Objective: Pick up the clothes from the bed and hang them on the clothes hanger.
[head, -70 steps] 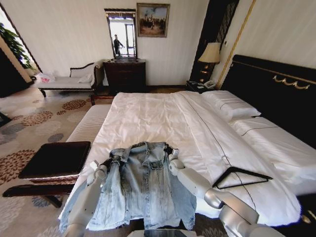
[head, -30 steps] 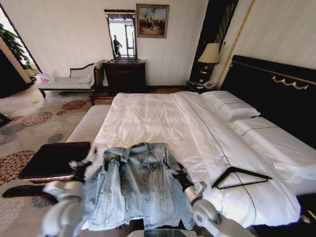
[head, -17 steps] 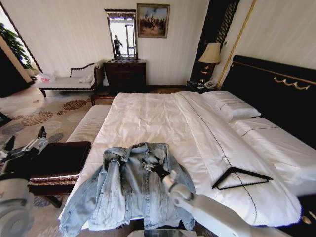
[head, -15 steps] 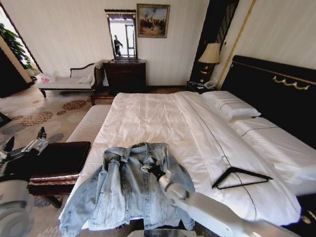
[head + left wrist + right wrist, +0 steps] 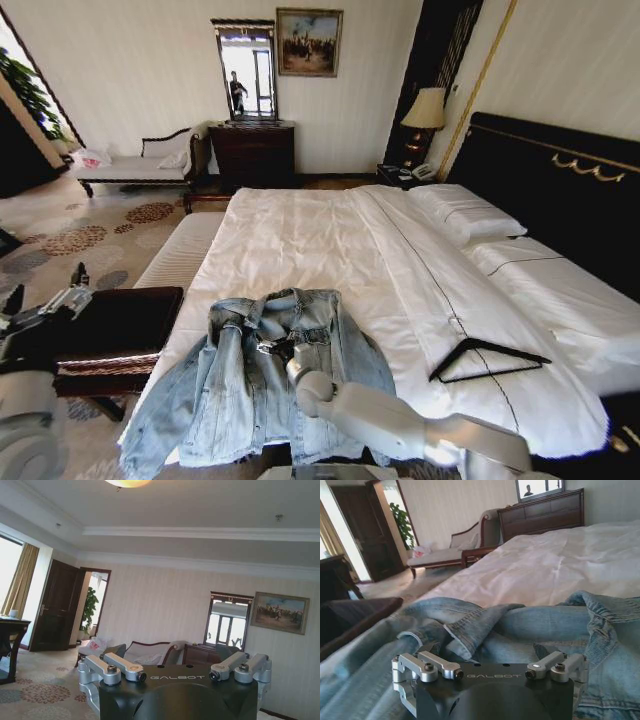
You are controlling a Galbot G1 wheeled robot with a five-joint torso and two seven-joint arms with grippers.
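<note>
Head view: the light-blue faded denim jacket (image 5: 270,375) is spread on the wide white-quilted bed (image 5: 330,240). The right gripper (image 5: 272,349) rests upon it; it is wide open. The collar should be pinched firmly.

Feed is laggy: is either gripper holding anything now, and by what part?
Left gripper holds nothing. Right gripper sits on the jacket below the collar; it grips nothing.

The right arm (image 5: 400,430) had a smooth, rounded silver-white shell ending in a black wrist. The left arm (image 5: 25,440) had the same pale casing below a black end section. Each gripper (image 5: 490,672) carried a glossy black housing marked "GALBOT" in pale letters, with silver metal linkage bars fastened by dark screws.
</note>
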